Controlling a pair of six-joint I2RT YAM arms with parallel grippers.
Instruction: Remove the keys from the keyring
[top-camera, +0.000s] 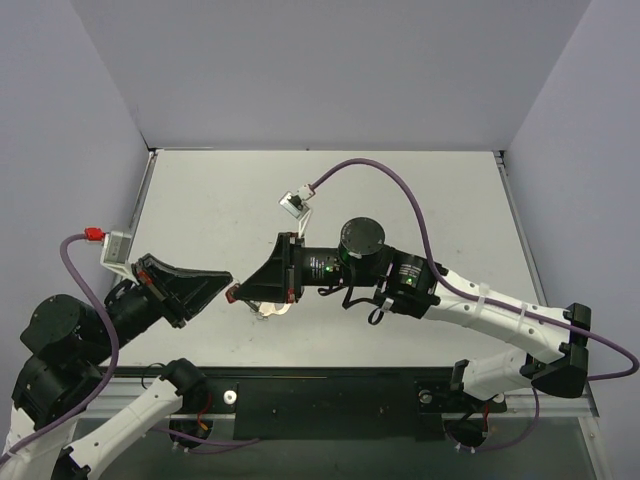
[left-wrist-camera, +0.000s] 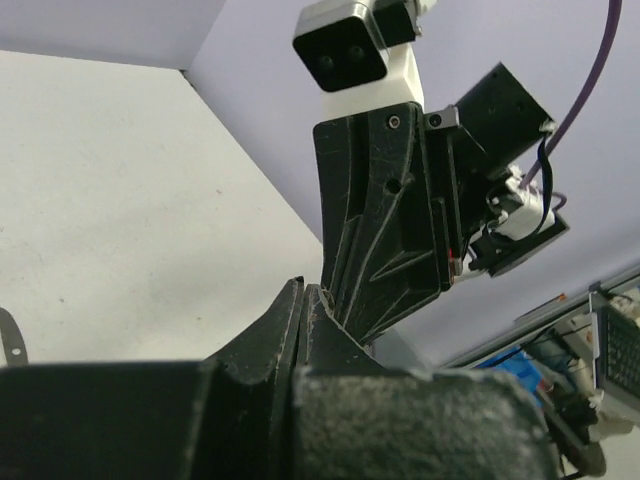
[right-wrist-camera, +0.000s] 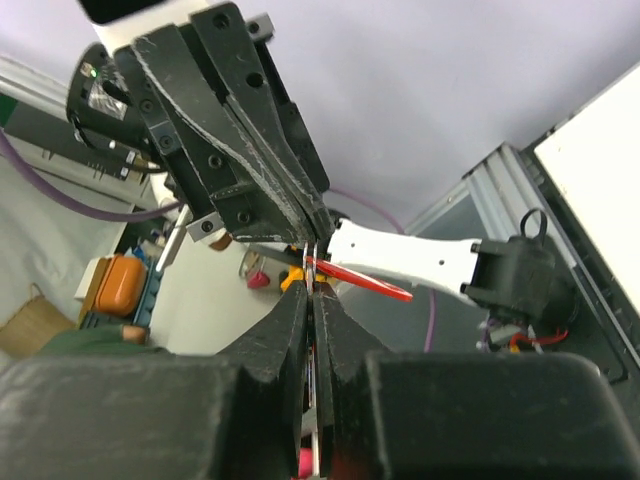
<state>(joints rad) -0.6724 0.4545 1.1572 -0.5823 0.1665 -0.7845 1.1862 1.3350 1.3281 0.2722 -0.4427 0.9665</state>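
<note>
The key's red head (right-wrist-camera: 365, 279) shows edge-on in the right wrist view, sticking out to the right just above my right gripper's tips. In the top view the key (top-camera: 232, 294) is a small red spot between the two gripper tips. My right gripper (right-wrist-camera: 313, 292) is shut on the thin silver keyring (right-wrist-camera: 311, 262), held edge-on between its jaws. My left gripper (right-wrist-camera: 308, 238) comes in level from the left, shut, with its tips on the key where it meets the ring. The left gripper (left-wrist-camera: 302, 292) is shut in its own view, where the key is hidden. Both grippers (top-camera: 226, 283) (top-camera: 240, 293) meet tip to tip above the table.
A pale loop (top-camera: 268, 309) hangs under the right gripper. The white table (top-camera: 420, 190) has metal rails left and right and grey walls behind. The right arm's purple cable (top-camera: 400, 180) arcs over the table. The black base bar (top-camera: 330, 395) runs along the near edge.
</note>
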